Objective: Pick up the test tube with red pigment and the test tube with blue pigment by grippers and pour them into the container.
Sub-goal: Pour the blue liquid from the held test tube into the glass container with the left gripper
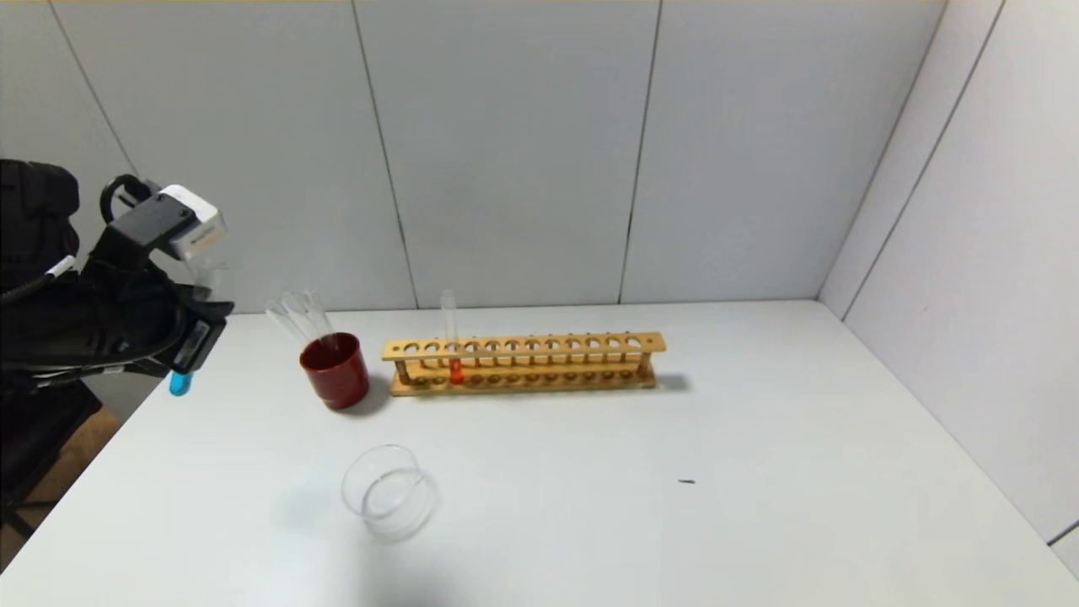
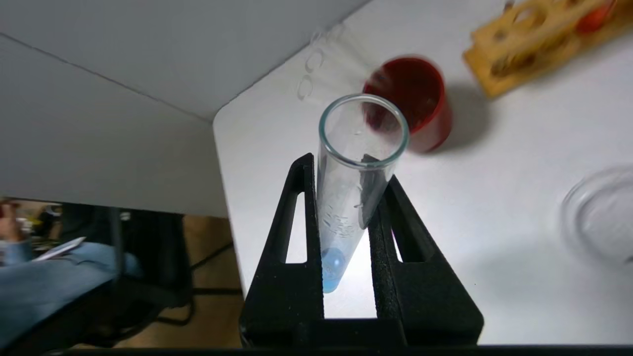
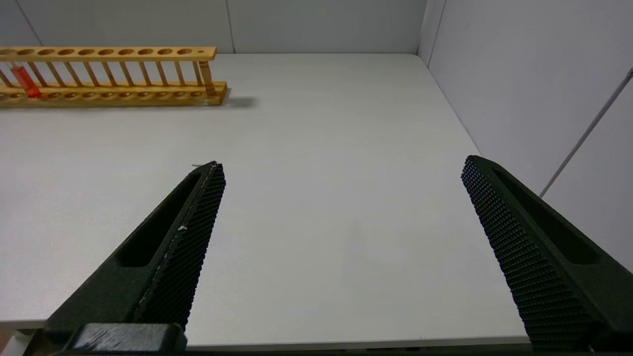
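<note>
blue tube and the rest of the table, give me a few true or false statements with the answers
1. The left pincer is shut on the test tube with blue pigment. True.
2. The test tube with red pigment lies flat on the table. False: it stands upright in the wooden rack.
3. The container has blue liquid in it. False: the glass dish looks clear, with nothing poured in yet.
4. The right pincer holds a tube. False: it is open over bare table, holding nothing.
5. The red cup holds colourless clear tubes. True.
</note>
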Controlling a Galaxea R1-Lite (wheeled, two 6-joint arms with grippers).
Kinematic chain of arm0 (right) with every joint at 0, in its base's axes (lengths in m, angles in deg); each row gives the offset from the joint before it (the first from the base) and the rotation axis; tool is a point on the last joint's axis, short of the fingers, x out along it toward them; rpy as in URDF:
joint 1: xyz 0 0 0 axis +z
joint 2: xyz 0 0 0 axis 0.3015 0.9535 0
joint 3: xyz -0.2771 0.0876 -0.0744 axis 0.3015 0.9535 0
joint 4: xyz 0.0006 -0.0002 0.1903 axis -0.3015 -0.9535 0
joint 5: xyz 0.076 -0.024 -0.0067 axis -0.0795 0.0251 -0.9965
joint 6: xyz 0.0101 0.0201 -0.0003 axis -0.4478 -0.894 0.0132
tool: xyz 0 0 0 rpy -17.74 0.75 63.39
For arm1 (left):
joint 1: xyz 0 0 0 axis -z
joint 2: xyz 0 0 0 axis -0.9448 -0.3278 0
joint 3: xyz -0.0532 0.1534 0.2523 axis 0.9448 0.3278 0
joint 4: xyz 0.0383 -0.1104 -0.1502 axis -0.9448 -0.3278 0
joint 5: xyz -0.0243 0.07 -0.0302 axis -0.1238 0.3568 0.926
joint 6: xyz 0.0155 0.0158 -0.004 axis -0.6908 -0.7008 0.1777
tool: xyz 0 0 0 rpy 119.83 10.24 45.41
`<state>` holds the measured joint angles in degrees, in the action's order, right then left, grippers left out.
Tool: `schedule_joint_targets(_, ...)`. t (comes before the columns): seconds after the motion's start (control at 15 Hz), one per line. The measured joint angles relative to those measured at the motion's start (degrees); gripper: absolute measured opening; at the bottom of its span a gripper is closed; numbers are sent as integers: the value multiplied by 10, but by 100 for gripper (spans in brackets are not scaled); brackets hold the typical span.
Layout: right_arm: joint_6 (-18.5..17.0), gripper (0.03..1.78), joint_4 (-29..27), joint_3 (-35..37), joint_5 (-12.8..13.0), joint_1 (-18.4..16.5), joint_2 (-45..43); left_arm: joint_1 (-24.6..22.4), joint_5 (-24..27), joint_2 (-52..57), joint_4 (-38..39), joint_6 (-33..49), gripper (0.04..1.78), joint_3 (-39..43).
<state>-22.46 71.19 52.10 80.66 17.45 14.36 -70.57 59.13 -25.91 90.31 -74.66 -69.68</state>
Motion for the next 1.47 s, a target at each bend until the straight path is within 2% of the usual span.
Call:
schedule_joint_targets(0.2,0,175,0,0,0,0,0,-10,-37,-24,-47,-86,32,-16)
schedule_joint_targets(0.53,0,175,0,0,0,0,0,-8,-45,-90,-76,-130,32,-80)
schedule_joint_targets(0.8,0,175,0,0,0,0,0,8,-66,-121,-100,-229,32,-101)
schedule_joint_targets(1.13,0,175,0,0,0,0,0,47,-82,-153,-95,-228,32,-120)
schedule_joint_targets(1.47,0,175,0,0,0,0,0,57,-83,-141,-97,-238,32,-102)
